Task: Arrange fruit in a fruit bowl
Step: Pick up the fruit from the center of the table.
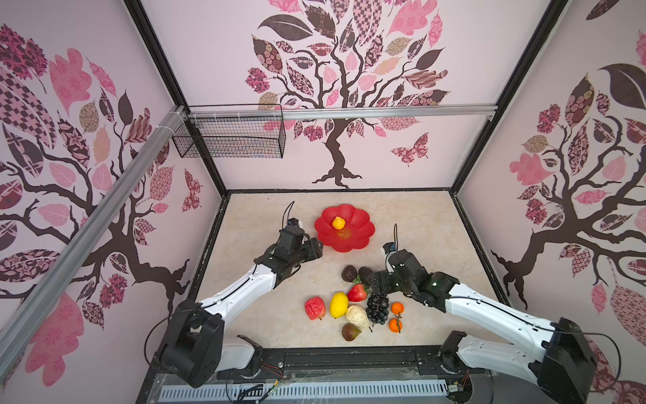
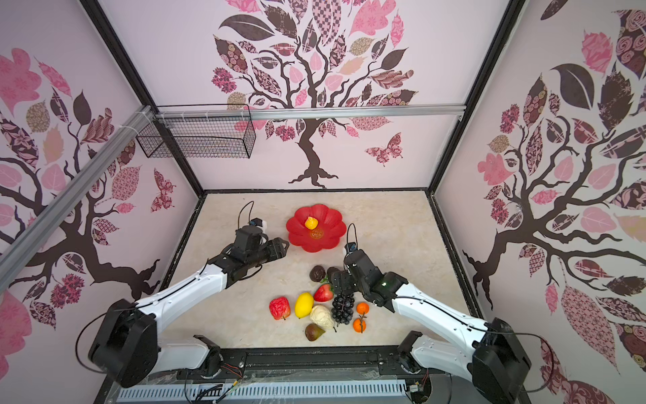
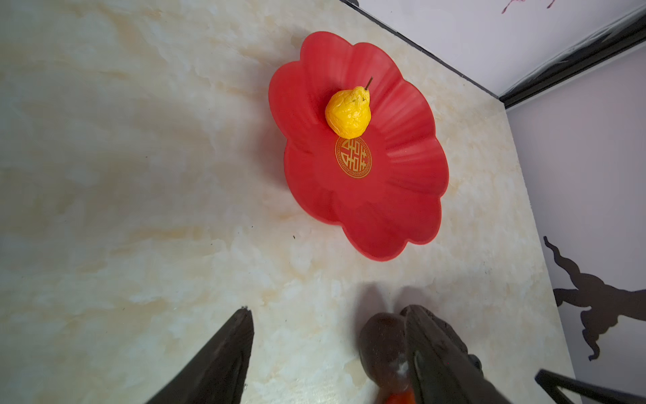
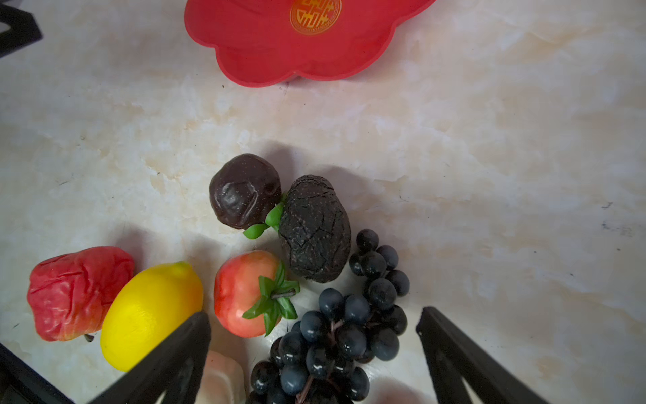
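"So, where is the fruit bowl [image 1: 361,224], and what is in it?"

"It sits flat on the marble-look table [image 1: 265,217]. Only the yellow pear [image 1: 337,222] lies in it, just beyond the gold mark [image 1: 344,233] at its centre."

"And your grippers?"

"My left gripper [image 3: 328,309] hangs just off the bowl's near-left rim, jaws partly open, nothing between them. My right gripper [image 4: 313,312] is on the bowl's near side, jaws spread wide and holding nothing; the dark grape bunch [image 4: 335,335] shows between its fingers in the wrist view."

"The other fruit?"

"All outside the bowl, on its near side. The avocado [image 4: 314,231] and a dark maroon round fruit [image 4: 244,190] lie closest to it, side by side. Then come the strawberry [image 4: 244,293], lemon [image 4: 150,314] and red apple [image 4: 77,290]. Farthest from the bowl are the cream knobbly piece [image 1: 357,316], the brown fig [image 1: 350,331] and two oranges [image 1: 397,308]."
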### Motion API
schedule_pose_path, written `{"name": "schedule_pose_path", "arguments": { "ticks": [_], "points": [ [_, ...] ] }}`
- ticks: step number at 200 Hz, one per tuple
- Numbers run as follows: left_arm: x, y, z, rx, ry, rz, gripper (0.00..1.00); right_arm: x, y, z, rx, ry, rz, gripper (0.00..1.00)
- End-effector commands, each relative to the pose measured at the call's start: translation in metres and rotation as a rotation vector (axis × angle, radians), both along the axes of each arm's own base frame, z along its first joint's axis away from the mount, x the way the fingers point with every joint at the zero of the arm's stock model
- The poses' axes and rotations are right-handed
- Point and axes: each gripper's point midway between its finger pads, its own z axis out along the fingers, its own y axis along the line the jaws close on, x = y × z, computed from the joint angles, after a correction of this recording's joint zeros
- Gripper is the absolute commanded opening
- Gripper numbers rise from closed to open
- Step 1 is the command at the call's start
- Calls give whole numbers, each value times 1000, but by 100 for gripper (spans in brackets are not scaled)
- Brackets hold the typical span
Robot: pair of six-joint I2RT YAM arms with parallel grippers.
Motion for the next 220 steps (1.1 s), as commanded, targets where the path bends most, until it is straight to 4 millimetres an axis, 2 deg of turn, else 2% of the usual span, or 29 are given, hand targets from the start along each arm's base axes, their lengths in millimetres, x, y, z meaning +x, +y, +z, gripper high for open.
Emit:
{"name": "schedule_pose_path", "arguments": {
  "ticks": [1,14,32,54,90,135,181,220],
  "points": [
    [-15,6,13,-56,-82,2,73,5,7,-1,-3,43,31,95],
    [-26,21,8,-49,-89,49,75,10,10,-6,-7,68,36,93],
    [-38,40,2,-43,-114,106,82,15,15,-13,-24,94,50,91],
    [-49,52,-3,-48,-137,126,87,21,21,-24,-45,124,76,88],
    [-57,56,-8,-27,-162,101,90,31,24,-37,-104,158,77,81],
    [-59,60,-17,-1,-148,105,93,32,22,-52,-162,193,96,76],
    [-60,64,-18,4,-159,117,94,34,18,-67,-215,221,83,71],
    [-60,66,-19,8,-160,124,94,41,13,-70,-255,213,54,69]
  ]
}}
